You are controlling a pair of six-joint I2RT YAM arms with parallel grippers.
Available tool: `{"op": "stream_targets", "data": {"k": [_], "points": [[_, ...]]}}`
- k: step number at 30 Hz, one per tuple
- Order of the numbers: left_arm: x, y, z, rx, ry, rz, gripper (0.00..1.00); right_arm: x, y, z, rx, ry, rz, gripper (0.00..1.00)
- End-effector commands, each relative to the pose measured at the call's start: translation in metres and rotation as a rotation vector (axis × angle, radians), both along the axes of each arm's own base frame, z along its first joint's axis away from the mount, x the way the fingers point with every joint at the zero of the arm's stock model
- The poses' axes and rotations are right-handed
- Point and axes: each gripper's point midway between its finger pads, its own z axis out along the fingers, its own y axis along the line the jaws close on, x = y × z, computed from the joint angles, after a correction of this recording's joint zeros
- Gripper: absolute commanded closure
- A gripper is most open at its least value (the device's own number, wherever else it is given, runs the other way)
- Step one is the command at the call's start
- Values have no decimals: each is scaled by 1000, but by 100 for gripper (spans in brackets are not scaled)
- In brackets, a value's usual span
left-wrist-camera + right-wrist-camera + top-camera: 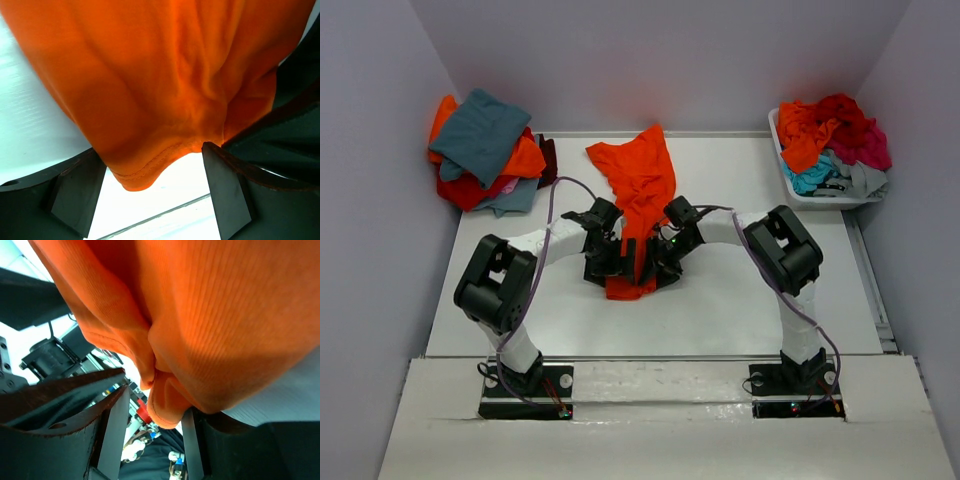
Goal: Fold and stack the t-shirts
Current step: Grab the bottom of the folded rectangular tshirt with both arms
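Observation:
A bright orange t-shirt (638,175) lies stretched down the middle of the white table (750,290), its near end bunched between both arms. My left gripper (610,262) is at that near end. It is open wide in the left wrist view (152,200), with the shirt's stitched hem (145,172) hanging between the fingers. My right gripper (655,265) meets it from the right. Its jaws (151,440) stand apart around a rounded fold of the orange shirt (170,410). That fold touches the right finger (191,450) and is clear of the left one.
A loose stack of t-shirts (485,150) in teal-grey, orange and red sits at the back left corner. A white bin (820,200) at the back right holds more shirts (830,135) in orange, red, magenta, turquoise and grey. Walls close in three sides.

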Motion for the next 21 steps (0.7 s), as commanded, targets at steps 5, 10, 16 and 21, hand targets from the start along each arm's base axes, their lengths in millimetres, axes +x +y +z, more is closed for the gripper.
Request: {"op": "stream_targets", "data": {"k": [5, 10, 16, 21], "points": [[-37, 4, -31, 63, 126, -114, 11, -3, 4, -9, -96, 73, -19, 59], [-36, 4, -30, 63, 121, -118, 11, -1, 4, -11, -105, 80, -11, 67], [-34, 3, -27, 57, 113, -118, 11, -1, 4, -10, -103, 80, 0, 82], [-29, 5, -22, 71, 82, -105, 11, 2, 6, 3, -86, 52, 4, 93]]}}
